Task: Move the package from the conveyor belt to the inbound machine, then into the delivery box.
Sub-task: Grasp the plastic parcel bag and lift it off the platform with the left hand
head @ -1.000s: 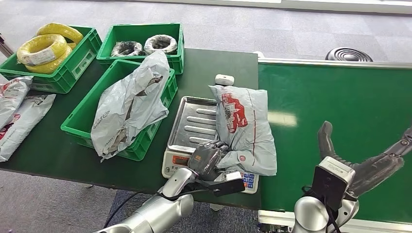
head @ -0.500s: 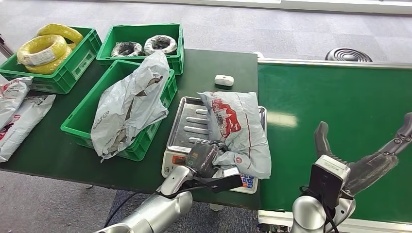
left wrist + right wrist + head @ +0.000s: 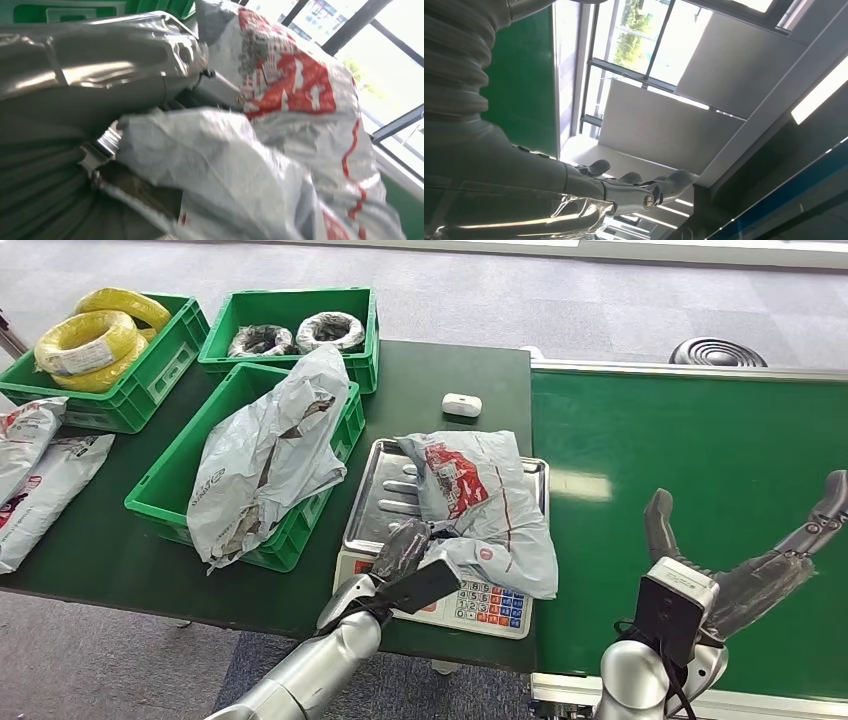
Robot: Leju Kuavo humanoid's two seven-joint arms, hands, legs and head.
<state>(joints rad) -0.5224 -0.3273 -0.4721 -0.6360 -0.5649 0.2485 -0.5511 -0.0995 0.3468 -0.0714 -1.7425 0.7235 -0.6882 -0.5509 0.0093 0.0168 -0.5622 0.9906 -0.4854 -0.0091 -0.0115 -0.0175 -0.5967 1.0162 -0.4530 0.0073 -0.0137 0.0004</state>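
A grey plastic package [image 3: 480,505] with a red print lies across the steel tray of the scale [image 3: 395,485], its near end hanging over the keypad. My left hand [image 3: 405,550] grips the package's near left corner; up close the left wrist view has crumpled grey film [image 3: 280,150] against the fingers. My right hand [image 3: 745,565] hovers over the green conveyor belt [image 3: 690,450], fingers spread and holding nothing. The same hand [image 3: 624,187] is seen from the right wrist with fingers stretched out. A green crate [image 3: 175,475] left of the scale holds another grey bag [image 3: 265,455].
Two more green crates stand at the back left, one with yellow coils [image 3: 90,340], one with dark coils [image 3: 295,335]. Flat bags [image 3: 35,475] lie at the table's left edge. A small white device [image 3: 461,404] sits behind the scale.
My left hand has drawn the package leftward and turned it, so its far end has swung left over the scale tray. My right hand has barely shifted.
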